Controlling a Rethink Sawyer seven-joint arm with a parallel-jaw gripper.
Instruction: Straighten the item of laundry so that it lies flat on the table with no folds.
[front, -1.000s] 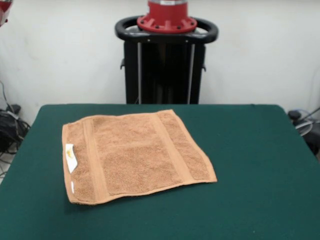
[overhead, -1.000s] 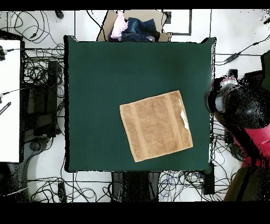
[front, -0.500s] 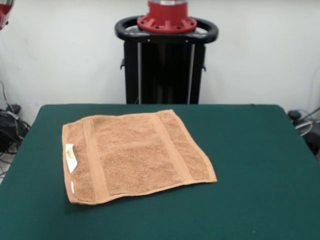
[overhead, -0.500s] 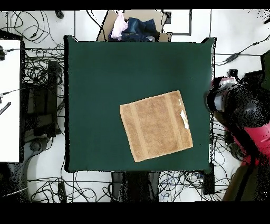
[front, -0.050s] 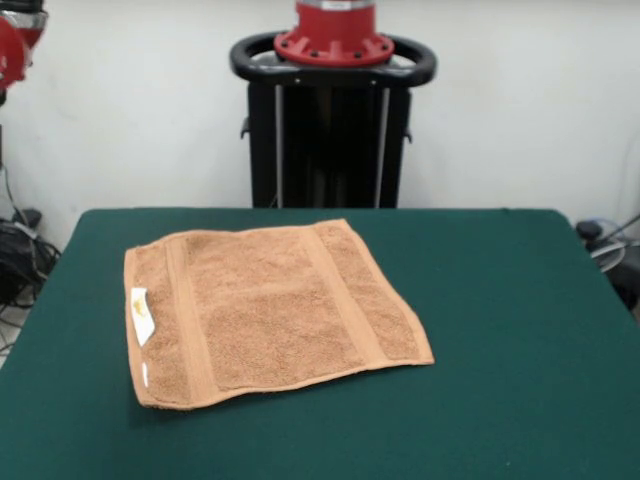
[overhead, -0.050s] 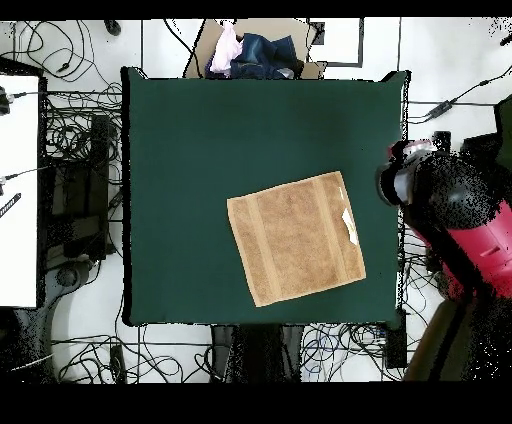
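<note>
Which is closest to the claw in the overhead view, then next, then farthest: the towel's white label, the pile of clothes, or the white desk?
1. White label, on the towel edge facing the claw.
2. Pile of clothes, past the table top edge.
3. White desk, far left.

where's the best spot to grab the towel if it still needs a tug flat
Probably a corner. The towel already lies spread on the table, its edges skewed to the table's. In the front view the right near corner is bare of the label and has open felt beside it, so come down from above there.
</note>
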